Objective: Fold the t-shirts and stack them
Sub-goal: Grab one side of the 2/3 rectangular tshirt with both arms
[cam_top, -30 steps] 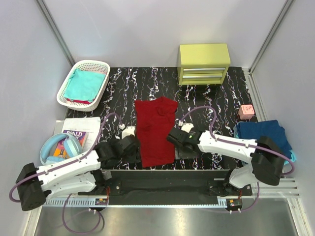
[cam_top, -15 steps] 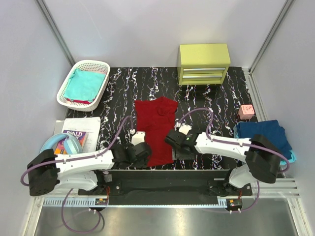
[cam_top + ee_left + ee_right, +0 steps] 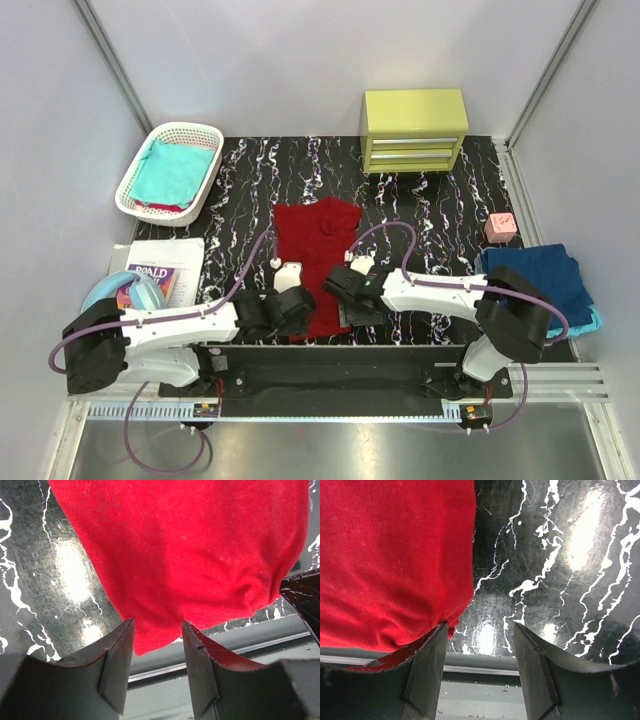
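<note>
The dark red t-shirt (image 3: 318,255) lies flat, folded to a long strip, in the middle of the black marbled table (image 3: 250,190). My left gripper (image 3: 300,312) is at its near left corner, open; in the left wrist view the hem corner of the red shirt (image 3: 190,555) dips between the fingertips (image 3: 120,650) without being pinched. My right gripper (image 3: 345,298) is at the near right corner, open, its left finger (image 3: 427,660) touching the red shirt's edge (image 3: 395,565). A teal t-shirt (image 3: 175,170) lies in the basket. A navy t-shirt (image 3: 535,272) lies folded at the right on a light blue one (image 3: 592,322).
A white lattice basket (image 3: 128,190) stands at the back left and a yellow-green drawer cabinet (image 3: 415,128) at the back. A small pink block (image 3: 500,227) sits right of centre. A book (image 3: 160,275) and blue headphones (image 3: 120,292) lie at the near left. The table's front edge runs just behind both grippers.
Both grippers have closed in on the red shirt's near hem: the left arm swung right to the left corner, the right arm slid left and nearer to the right corner.
</note>
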You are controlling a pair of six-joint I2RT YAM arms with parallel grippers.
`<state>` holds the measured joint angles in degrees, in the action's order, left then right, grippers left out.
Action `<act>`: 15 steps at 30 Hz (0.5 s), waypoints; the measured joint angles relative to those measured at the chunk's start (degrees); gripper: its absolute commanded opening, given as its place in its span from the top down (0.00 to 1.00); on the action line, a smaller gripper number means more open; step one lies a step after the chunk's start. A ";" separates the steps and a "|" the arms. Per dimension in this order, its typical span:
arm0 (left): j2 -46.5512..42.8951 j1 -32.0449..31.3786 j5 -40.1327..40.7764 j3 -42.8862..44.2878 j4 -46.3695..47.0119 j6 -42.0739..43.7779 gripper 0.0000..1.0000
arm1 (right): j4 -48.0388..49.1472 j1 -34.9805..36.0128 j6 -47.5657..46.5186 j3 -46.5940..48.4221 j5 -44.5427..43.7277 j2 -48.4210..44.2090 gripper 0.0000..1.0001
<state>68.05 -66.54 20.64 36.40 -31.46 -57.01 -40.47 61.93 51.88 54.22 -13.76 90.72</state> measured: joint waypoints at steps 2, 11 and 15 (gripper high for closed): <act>0.52 -0.09 0.00 0.00 0.07 -0.04 0.52 | 0.17 0.09 -0.02 0.02 0.13 0.17 0.37; -1.66 -0.57 0.09 -0.04 0.24 -0.46 0.52 | -1.92 2.97 0.02 6.05 -0.09 0.13 0.37; -2.01 -0.61 0.17 -0.09 0.33 -0.55 0.52 | -2.78 4.11 0.02 8.92 -0.33 -0.09 0.37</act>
<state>66.04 -67.16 20.82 36.32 -31.14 -57.56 -43.24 66.04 51.90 63.13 -14.09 90.63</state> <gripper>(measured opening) 0.475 0.628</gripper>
